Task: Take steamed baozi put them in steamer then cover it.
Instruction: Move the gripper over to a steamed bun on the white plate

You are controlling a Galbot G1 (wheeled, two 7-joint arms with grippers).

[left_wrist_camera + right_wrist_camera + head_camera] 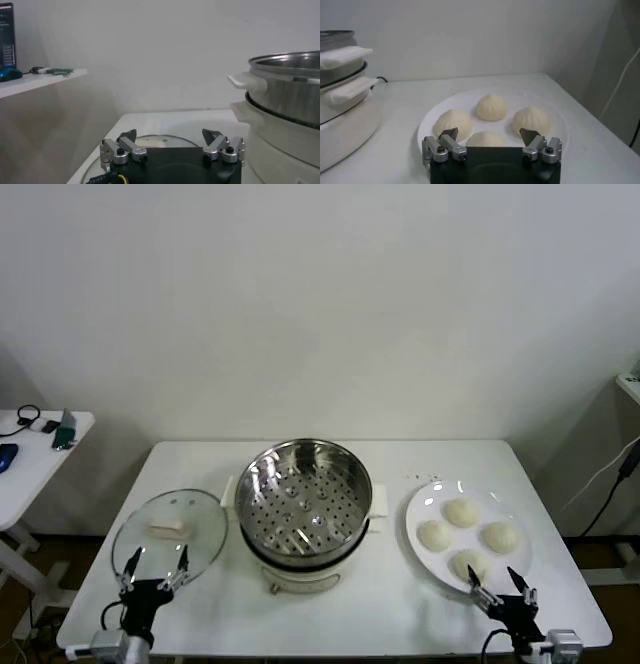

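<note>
Several cream-white baozi (462, 512) lie on a white plate (424, 509) at the table's right. The empty shiny steamer (303, 494) stands on its white cooker base (300, 576) at the centre. The glass cover (170, 535) with a white handle lies flat on the table to the left. My right gripper (502, 583) is open at the plate's front edge, just before the nearest baozi (487, 139). My left gripper (155, 566) is open at the cover's front edge (165, 142). The steamer wall (287, 85) shows in the left wrist view.
A white side table (30, 449) with small dark items stands at the far left. The plate (555, 112) and the cooker base (345, 115) show in the right wrist view. The table's front edge runs just below both grippers.
</note>
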